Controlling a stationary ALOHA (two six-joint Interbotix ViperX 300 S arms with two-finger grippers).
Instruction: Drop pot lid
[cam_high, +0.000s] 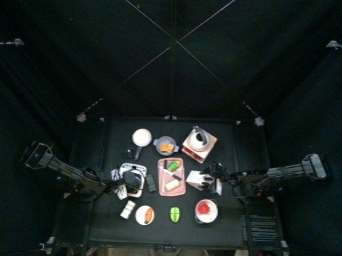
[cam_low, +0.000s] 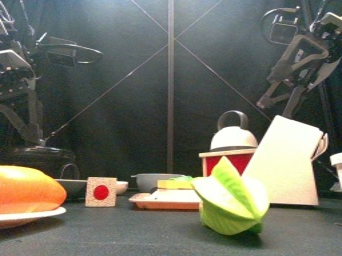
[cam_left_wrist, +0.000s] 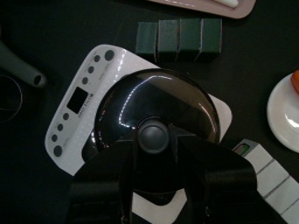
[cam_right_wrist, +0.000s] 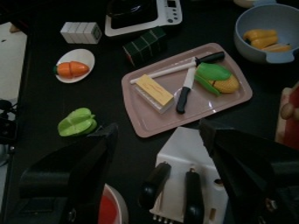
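**Left wrist view: lid over the white panel, drop not confirmed**

The pot lid (cam_left_wrist: 158, 109), dark glass with a round knob, fills the middle of this view and overlaps a white panel with buttons (cam_left_wrist: 82, 96) beneath it. The left gripper (cam_left_wrist: 163, 175) straddles the lid's knob. Its fingers are set widely enough to take the knob between them, but I cannot tell whether they clamp it or stand clear of it. Nor is it plain whether the lid hangs above the panel or rests on it. I judge that the lid has been brought to its place and that the letting-go is either due or only just done.

The right gripper (cam_right_wrist: 158, 144) hangs well above the table with its fingers spread wide and nothing in them, over a white knife block (cam_right_wrist: 177, 171).

Counted:
- One lid and one white panel.
- Four dark green blocks (cam_left_wrist: 179, 39), in a row at 12 o'clock from the lid in the left wrist view.
- One pink board (cam_right_wrist: 152, 118) carrying two knives (cam_right_wrist: 187, 87).
- One blue bowl (cam_right_wrist: 239, 39), at 1 o'clock from the board in the right wrist view.
- One green fruit (cam_right_wrist: 77, 121), at 8 o'clock from the board in the same view.
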